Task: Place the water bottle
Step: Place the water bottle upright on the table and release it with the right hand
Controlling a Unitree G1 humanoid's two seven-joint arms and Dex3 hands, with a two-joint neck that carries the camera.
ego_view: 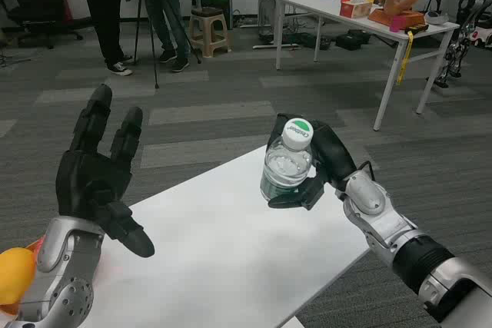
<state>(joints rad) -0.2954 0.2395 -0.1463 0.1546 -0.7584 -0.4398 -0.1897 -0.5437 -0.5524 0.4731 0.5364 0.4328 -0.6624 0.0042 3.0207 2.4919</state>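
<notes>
A clear water bottle (287, 165) with a white and green cap stands upright over the far right part of the white table (223, 259). My right hand (321, 167) grips it from the right, fingers wrapped around its body. Whether the bottle's base touches the table is hidden by the fingers. My left hand (98, 170) is raised over the table's left side, fingers spread apart and pointing up, holding nothing.
A yellow and orange object (15, 273) lies at the left edge beside my left forearm. Two people (134, 5) stand on the carpet far behind, near a stool (210, 31). Another white table (369, 24) with items stands at the back right.
</notes>
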